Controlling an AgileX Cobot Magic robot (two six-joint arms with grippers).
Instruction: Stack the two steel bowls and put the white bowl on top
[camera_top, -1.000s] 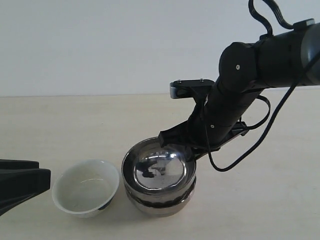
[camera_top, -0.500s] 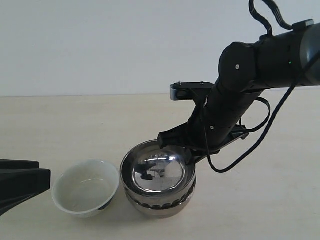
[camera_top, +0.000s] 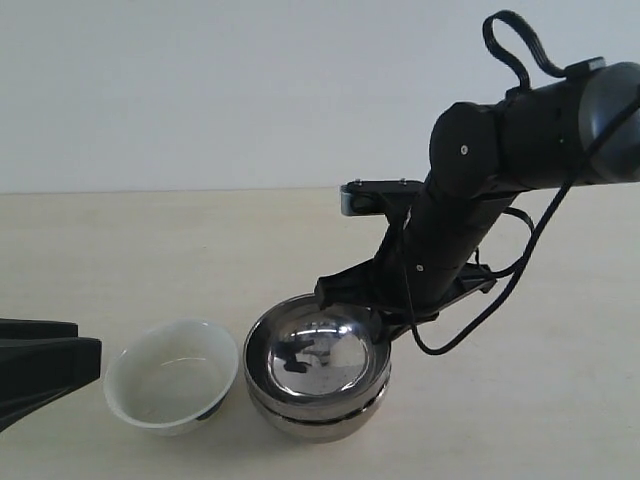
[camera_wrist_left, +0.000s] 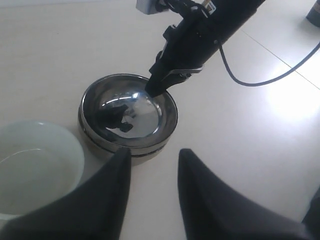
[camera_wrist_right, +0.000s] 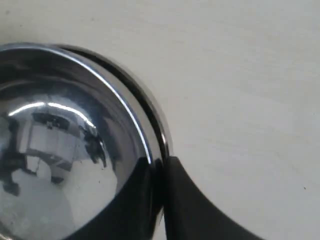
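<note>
Two steel bowls sit nested: the upper steel bowl (camera_top: 318, 355) (camera_wrist_left: 129, 111) (camera_wrist_right: 60, 150) rests inside the lower steel bowl (camera_top: 318, 418) (camera_wrist_left: 125, 148). My right gripper (camera_top: 372, 315) (camera_wrist_right: 161, 165) is shut on the upper bowl's far right rim, one finger inside and one outside. The white bowl (camera_top: 172, 386) (camera_wrist_left: 35, 167) stands upright just left of the stack, almost touching it. In the left wrist view my left gripper (camera_wrist_left: 152, 156) is open over bare table, near the stack; in the exterior view only its dark body (camera_top: 40, 365) shows at the left edge.
The light wooden table (camera_top: 150, 260) spreads behind and to both sides of the bowls, with a pale wall beyond. The right arm (camera_top: 470, 210) and its looping cable (camera_top: 480, 320) hang over the table right of the stack.
The upper steel bowl has sunk from a tilted perch into the lower bowl and now sits level. The right arm has come down slightly with it. White bowl and left gripper unmoved.
</note>
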